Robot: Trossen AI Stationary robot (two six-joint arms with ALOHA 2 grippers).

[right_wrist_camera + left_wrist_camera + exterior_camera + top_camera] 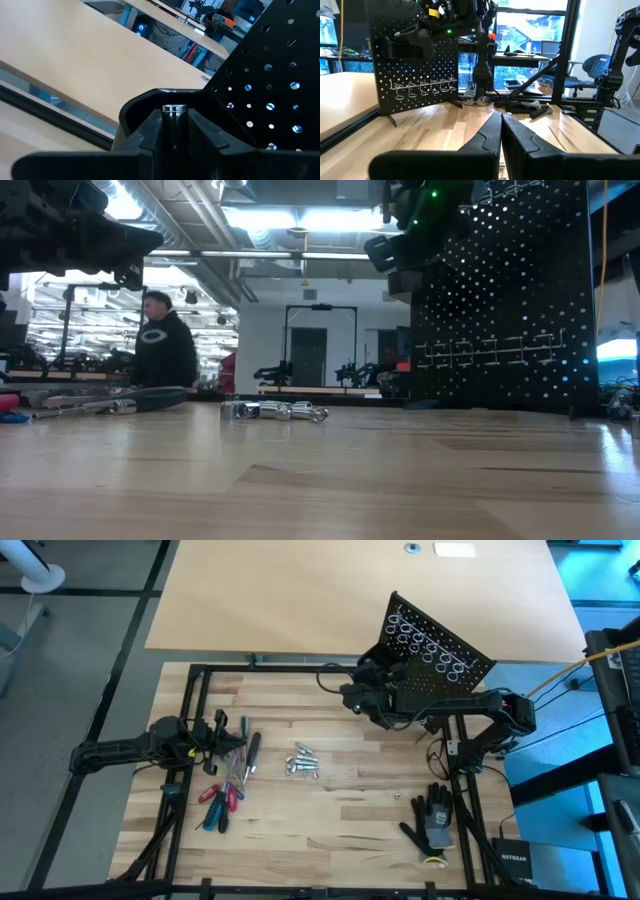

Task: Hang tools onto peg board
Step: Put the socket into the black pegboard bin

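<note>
The black peg board (435, 645) stands at the table's far right on thin legs, with silver ring holders (422, 87); it also shows in the low view (510, 310) and the right wrist view (270, 90). My right gripper (368, 680) is raised beside the board's left edge and is shut on a small silver bit (174, 112). The red, blue and black-handled tools (228, 780) lie on the table at the left. My left gripper (228, 732) is shut and empty just beyond them. Loose silver bits (303, 762) lie mid-table. My right gripper pinches the small silver bit between its two fingers; the bit's round end (174, 108) shows in the gap between them. The bit is lifted clear of the table, close to the peg board's left edge. The fingers hide the rest of it.
A black-and-grey work glove (432, 820) lies near the right front. A black frame rail (300, 667) runs along the table's far side. A pale tabletop (330, 590) lies beyond it. A person (165, 345) is in the room behind.
</note>
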